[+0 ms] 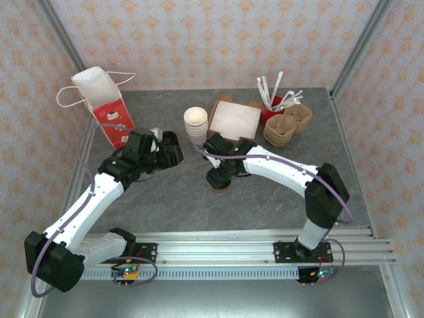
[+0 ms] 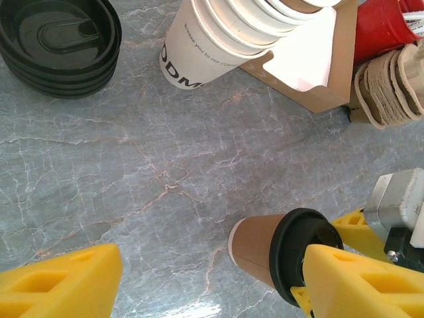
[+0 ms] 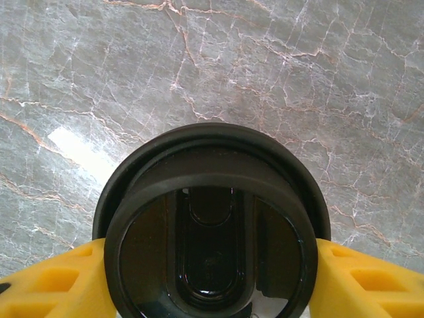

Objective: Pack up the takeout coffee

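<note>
The right gripper (image 3: 209,265) is closed around the takeout coffee (image 3: 205,165), a small tan-brown paper cup with a round black plastic lid. Its yellow fingers (image 3: 53,285) press on the lid's rim from either side, with the drink slot straight below the wrist. Whether the cup's base rests on the grey marbled tabletop (image 3: 278,73) or is clear of it cannot be told. The left gripper (image 2: 212,265) stands wide and holds nothing, bare tabletop lying between its own yellow fingers (image 2: 59,285). Seen from that wrist, the takeout coffee (image 2: 255,242) is just beside the left gripper's right finger, and that finger partly covers the lid. Ahead and to the left of the left gripper lies a stack of black plastic lids (image 2: 59,43). Straight ahead stands a stack of lidless white paper cups (image 2: 218,40), touching an open brown cardboard box (image 2: 331,73). Beyond the box to the right are a red cup (image 2: 377,33) and some stacked brown pulp cup carriers (image 2: 391,83). From above, the right gripper (image 1: 218,177) is near the left gripper (image 1: 165,149), on its right. A red-and-white paper gift bag (image 1: 106,109) stands upright beyond the left gripper, to its left.
</note>
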`<move>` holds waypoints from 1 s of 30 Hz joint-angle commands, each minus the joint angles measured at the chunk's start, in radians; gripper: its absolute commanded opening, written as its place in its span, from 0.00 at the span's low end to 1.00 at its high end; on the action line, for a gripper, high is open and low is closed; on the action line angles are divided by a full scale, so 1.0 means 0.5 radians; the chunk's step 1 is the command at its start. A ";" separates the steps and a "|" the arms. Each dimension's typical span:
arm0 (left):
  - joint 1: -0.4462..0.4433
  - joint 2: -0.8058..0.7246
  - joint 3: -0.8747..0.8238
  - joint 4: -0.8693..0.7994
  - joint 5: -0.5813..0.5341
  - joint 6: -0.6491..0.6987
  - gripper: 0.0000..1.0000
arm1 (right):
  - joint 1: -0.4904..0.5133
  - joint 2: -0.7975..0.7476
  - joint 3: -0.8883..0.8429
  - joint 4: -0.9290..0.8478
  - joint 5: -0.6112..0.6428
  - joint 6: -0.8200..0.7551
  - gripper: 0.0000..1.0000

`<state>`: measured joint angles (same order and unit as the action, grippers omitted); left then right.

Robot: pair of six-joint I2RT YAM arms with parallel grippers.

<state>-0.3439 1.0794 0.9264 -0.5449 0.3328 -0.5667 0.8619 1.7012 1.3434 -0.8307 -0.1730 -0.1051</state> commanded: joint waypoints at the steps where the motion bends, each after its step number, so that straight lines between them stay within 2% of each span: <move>1: 0.019 -0.039 -0.031 0.019 -0.011 0.024 0.73 | 0.013 0.189 -0.165 -0.290 0.079 0.079 0.53; 14: 0.019 -0.001 -0.091 0.062 -0.001 0.001 0.73 | 0.040 0.388 -0.276 -0.330 0.150 0.221 0.47; 26: 0.019 -0.023 -0.076 0.052 0.019 -0.015 0.73 | 0.010 0.270 -0.173 -0.219 -0.040 0.207 0.46; 30: 0.018 -0.021 -0.086 0.056 0.022 -0.023 0.73 | 0.011 0.254 -0.149 -0.216 0.023 0.238 0.49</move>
<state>-0.3439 1.0843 0.8898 -0.5335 0.3340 -0.5747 0.8715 1.7294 1.3479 -0.8364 -0.1493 -0.0154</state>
